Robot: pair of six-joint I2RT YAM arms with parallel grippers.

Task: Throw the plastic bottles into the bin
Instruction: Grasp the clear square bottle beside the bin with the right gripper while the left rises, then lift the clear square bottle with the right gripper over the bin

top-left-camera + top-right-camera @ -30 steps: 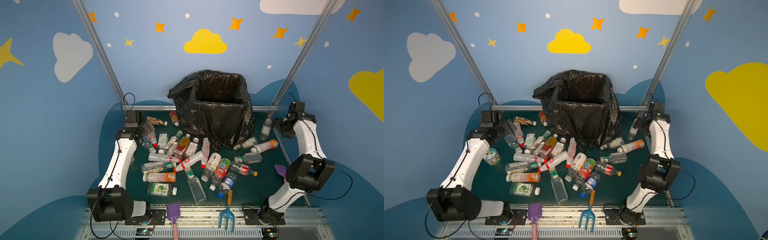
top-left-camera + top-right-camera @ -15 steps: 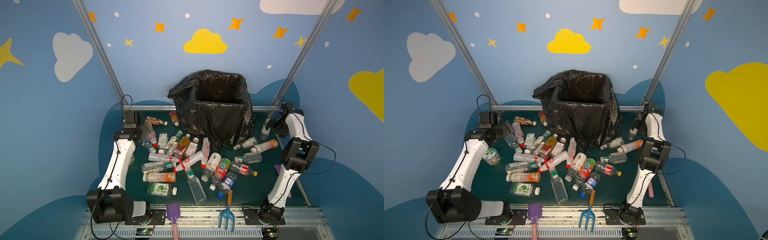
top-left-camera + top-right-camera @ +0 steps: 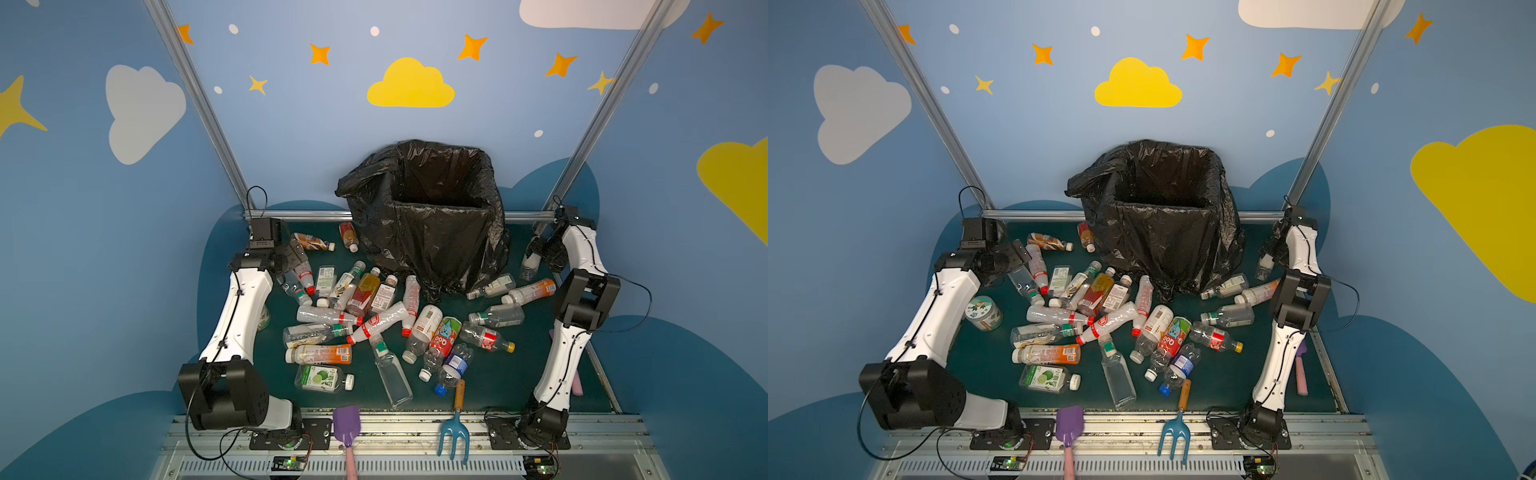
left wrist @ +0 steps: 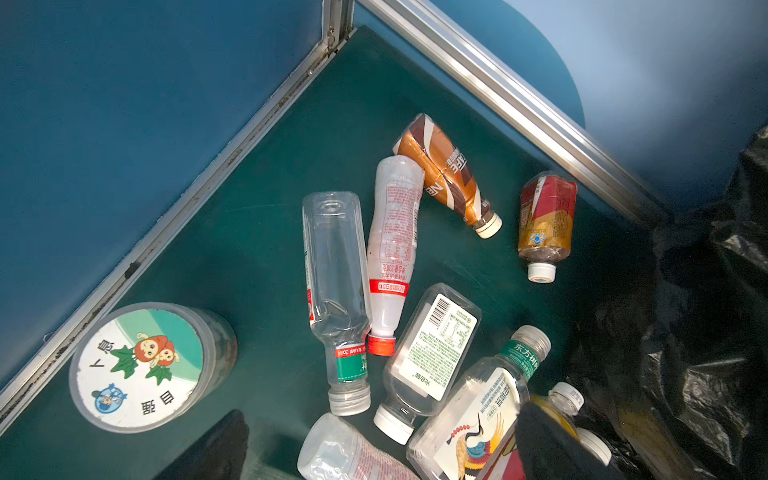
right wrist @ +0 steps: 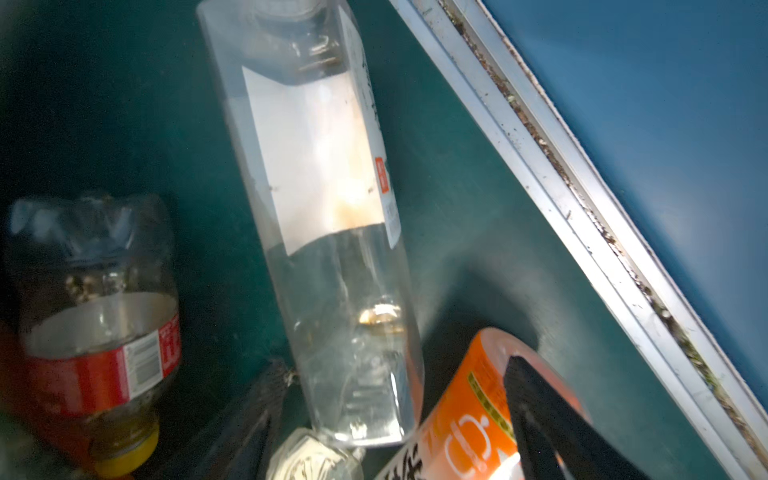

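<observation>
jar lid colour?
White and green, cartoon print, on the jar lid; clearest in left wrist view.

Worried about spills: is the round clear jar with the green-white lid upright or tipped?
Upright: the round clear jar sits on its base, lid facing up.

White arm links, black joint housings, thin black cables.

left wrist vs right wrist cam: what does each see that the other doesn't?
Left wrist only: a round jar with a cartoon lid, a brown coffee bottle, a red-and-gold bottle and the black bin bag.
Right wrist only: a clear square bottle with a white label, an orange-labelled bottle and a red-labelled bottle with a yellow cap.
Both: green table mat, aluminium rail, blue wall, and dark fingertips spread apart at the frame edge.
</observation>
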